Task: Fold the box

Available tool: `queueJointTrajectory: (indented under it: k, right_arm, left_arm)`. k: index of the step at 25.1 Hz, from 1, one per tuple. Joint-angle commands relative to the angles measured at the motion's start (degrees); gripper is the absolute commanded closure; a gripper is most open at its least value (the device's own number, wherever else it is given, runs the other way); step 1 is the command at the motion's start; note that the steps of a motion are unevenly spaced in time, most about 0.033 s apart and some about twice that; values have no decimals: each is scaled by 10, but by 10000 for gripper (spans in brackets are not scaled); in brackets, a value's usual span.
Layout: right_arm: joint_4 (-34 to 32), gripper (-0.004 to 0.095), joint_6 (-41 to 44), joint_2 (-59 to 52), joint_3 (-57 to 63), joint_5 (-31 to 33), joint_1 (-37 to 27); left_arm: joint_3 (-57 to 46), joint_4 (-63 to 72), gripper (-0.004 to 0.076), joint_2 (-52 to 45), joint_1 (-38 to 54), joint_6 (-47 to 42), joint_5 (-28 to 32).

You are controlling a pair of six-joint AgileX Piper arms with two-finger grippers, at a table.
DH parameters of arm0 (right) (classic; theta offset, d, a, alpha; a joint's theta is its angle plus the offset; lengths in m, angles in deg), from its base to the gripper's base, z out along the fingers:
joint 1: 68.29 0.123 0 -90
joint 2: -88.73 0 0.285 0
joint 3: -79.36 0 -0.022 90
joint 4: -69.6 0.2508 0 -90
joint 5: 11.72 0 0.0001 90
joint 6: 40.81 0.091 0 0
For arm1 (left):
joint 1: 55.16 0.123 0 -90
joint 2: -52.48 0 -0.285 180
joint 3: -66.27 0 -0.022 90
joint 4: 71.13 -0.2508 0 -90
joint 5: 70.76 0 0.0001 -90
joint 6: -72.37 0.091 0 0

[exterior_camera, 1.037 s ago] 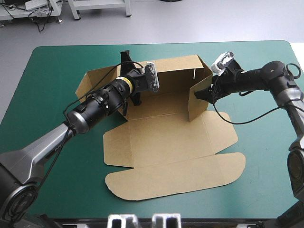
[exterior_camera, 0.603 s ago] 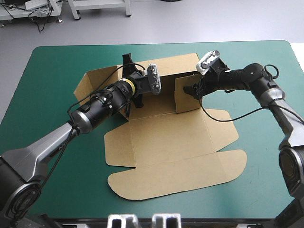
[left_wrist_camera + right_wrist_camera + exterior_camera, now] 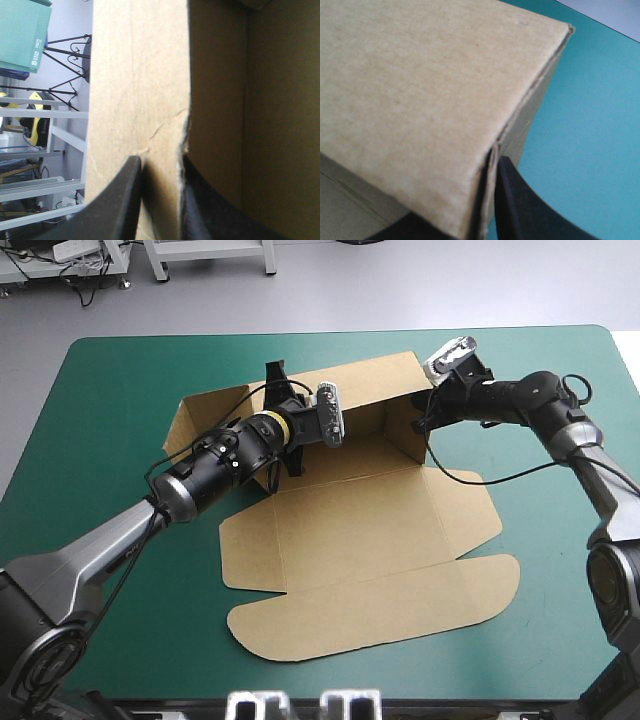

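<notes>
Box (image 3: 350, 530) sits mid-table (image 3: 110, 400) on the teal-green cover, rear and right walls raised, front flaps flat. You see the left gripper (image 3: 160, 170) opening around the rear wall and the right gripper (image 3: 492, 167) pinching the right wall.

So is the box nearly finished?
Not yet, about halfway. Done: on the box, the back wall and right wall stand up. In hand: the left tool is loosening around the back wall, and the right tool pinches the right wall. Left: the left wall leans outward, and the front panels lie flat on the table.
</notes>
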Motion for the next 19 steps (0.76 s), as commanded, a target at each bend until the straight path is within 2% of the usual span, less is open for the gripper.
queueJointTrajectory:
  k: [1, 2, 3, 7, 10, 12, 14, 16, 17, 18, 19]
  right_arm:
    - [32, 925, -10, -13, -14, 81, 12]
    - [32, 925, 12, -13, -21, 80, 12]
    - [23, 925, 36, -13, -28, 76, 12]
    - [-28, 925, 94, -13, -52, 65, 12]
    - [-75, 925, 144, -13, -69, 53, 12]
    - [-83, 925, 155, -13, -73, 52, 12]
    - [-89, 925, 157, -13, -76, 52, 12]
    - [-108, 925, 178, -13, -82, 55, 12]
    - [-116, 925, 185, -14, -86, 56, 12]
    - [-130, 925, 191, -16, -90, 60, 12]
    - [-142, 925, 202, -17, -96, 63, 11]
  left_arm:
    - [5, 53, 441, -10, -12, 1, 14]
    - [5, 66, 358, -16, -12, 1, 15]
    - [5, 87, 323, -28, -12, 1, 23]
    - [5, 122, 316, -75, -29, 14, 36]
    - [5, 123, 320, -113, -77, 45, -10]
    - [5, 123, 339, -127, -101, 46, -25]
    - [5, 123, 414, -141, -114, 46, -29]
    - [5, 130, 569, -153, -116, 41, -30]
    - [5, 131, 673, -159, -113, 31, -30]
    - [5, 125, 729, -164, -108, 16, -30]
    - [5, 123, 716, -169, -99, 2, -30]
